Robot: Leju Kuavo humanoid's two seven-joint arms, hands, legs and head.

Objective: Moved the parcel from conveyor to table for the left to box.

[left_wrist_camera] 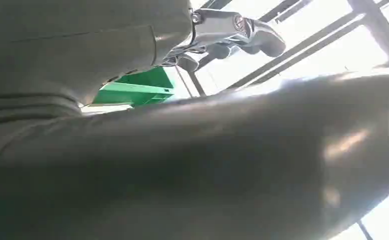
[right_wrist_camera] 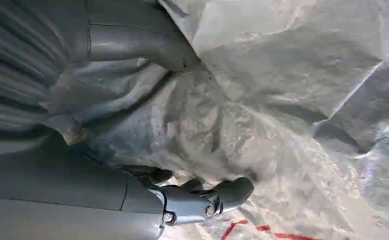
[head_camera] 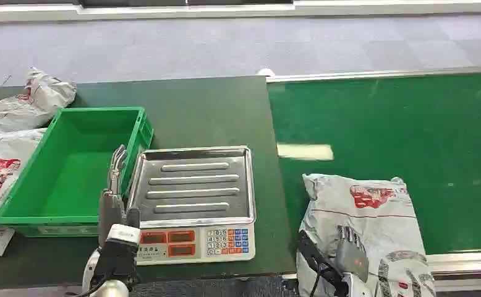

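Note:
A grey plastic parcel (head_camera: 365, 213) with red print lies on the green conveyor (head_camera: 411, 136), at its near edge. My right hand (head_camera: 351, 255) is on the parcel's near end. In the right wrist view the thumb (right_wrist_camera: 147, 47) and the dark fingers (right_wrist_camera: 207, 200) press into the parcel (right_wrist_camera: 282, 100), with crumpled plastic bunched between them. My left hand (head_camera: 115, 192) stands over the table's front, between the green box (head_camera: 96, 112) and the scale, fingers stretched out and holding nothing. In the left wrist view its fingers (left_wrist_camera: 232, 27) are spread, with the green box (left_wrist_camera: 137, 87) beyond.
A scale (head_camera: 195, 242) with a steel tray (head_camera: 191, 151) stands on the dark table (head_camera: 213, 105) right of the box. Two more grey parcels (head_camera: 28, 99) (head_camera: 3, 173) lie left of the box. A white patch of glare lies on the belt.

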